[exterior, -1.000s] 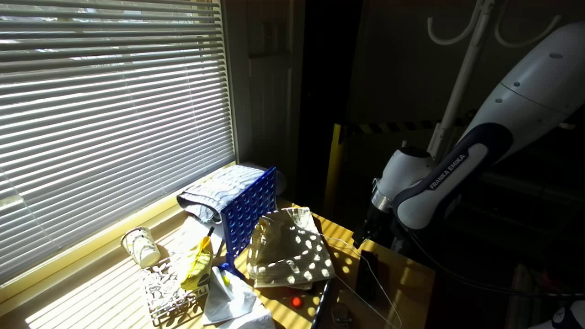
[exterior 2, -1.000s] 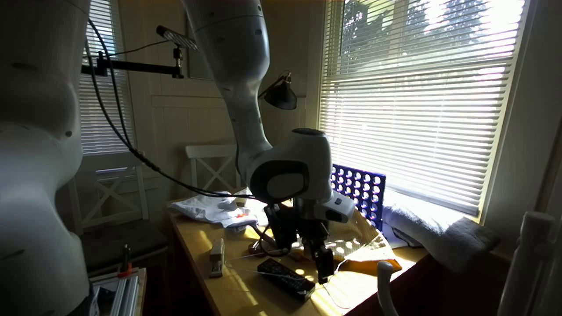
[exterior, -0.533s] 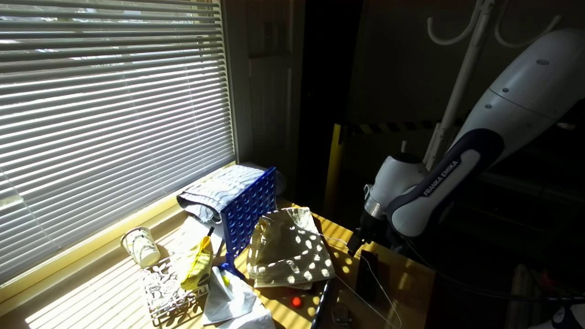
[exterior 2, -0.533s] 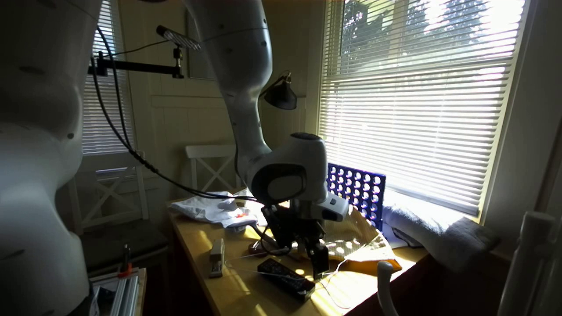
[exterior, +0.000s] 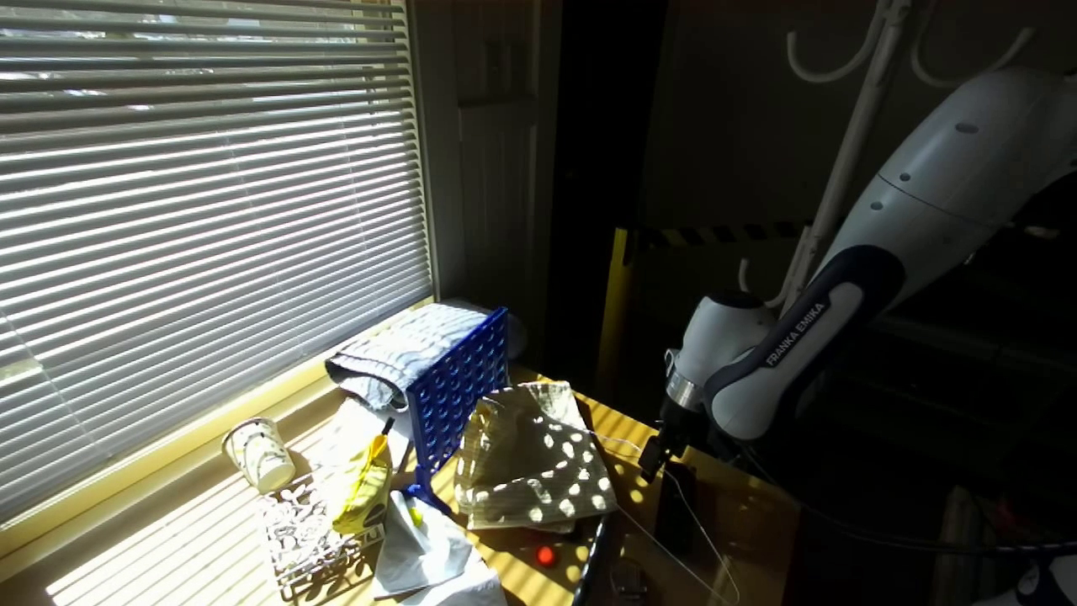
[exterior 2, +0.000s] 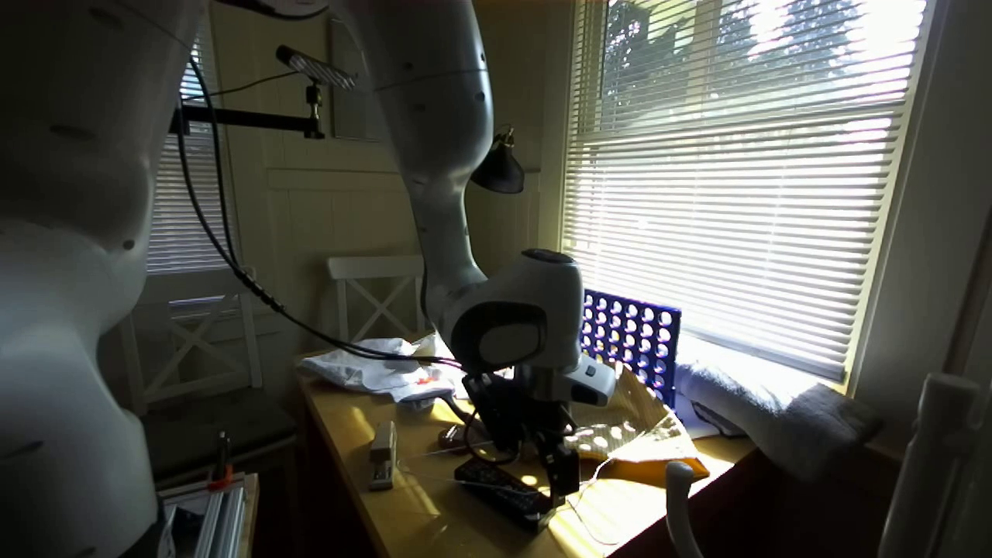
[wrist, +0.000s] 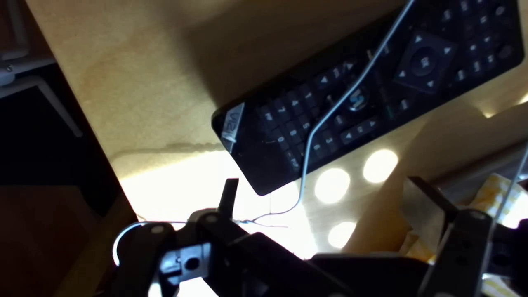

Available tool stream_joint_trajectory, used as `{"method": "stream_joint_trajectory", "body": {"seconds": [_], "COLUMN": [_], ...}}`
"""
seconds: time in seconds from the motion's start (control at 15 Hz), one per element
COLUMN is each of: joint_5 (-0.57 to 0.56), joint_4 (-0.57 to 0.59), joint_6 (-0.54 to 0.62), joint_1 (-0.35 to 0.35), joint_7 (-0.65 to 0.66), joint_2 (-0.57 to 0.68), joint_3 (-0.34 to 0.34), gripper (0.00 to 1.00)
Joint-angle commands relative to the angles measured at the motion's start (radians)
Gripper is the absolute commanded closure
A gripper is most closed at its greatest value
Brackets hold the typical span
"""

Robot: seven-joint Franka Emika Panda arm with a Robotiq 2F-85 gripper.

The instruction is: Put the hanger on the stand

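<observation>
Wrist view: wire hanger (wrist: 308,144) ungrasped, hand (wrist: 324,192) wide. Transfer to coat stand (exterior: 851,143), upper right in an exterior view, outstanding.

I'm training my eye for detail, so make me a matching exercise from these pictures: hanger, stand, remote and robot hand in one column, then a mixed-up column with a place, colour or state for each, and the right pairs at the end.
Things:
1. hanger
2. stand
3. remote
4. hand

Descriptions:
A. black, lying face up
B. open
C. crossing in front of the remote in the wrist view
D. pale, partly hidden by the robot arm in an exterior view

Right pairs: 1-C, 2-D, 3-A, 4-B
</observation>
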Motion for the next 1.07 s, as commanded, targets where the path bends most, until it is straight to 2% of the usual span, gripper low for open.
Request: {"method": "stream_joint_trajectory", "body": {"seconds": [0.0, 0.33, 1.0], "joint_5": [-0.016, -0.023, 0.006], "joint_4": [0.043, 0.074, 0.118], "joint_6": [-0.042, -0.069, -0.024], "joint_1": [-0.014, -0.011, -0.038], "joint_7": [-0.029, -0.034, -0.05], "joint_2": [0.04, 0.066, 0.093], "joint_3": [-0.015, -0.037, 0.004], "gripper": [0.0, 0.0, 0.0]}}
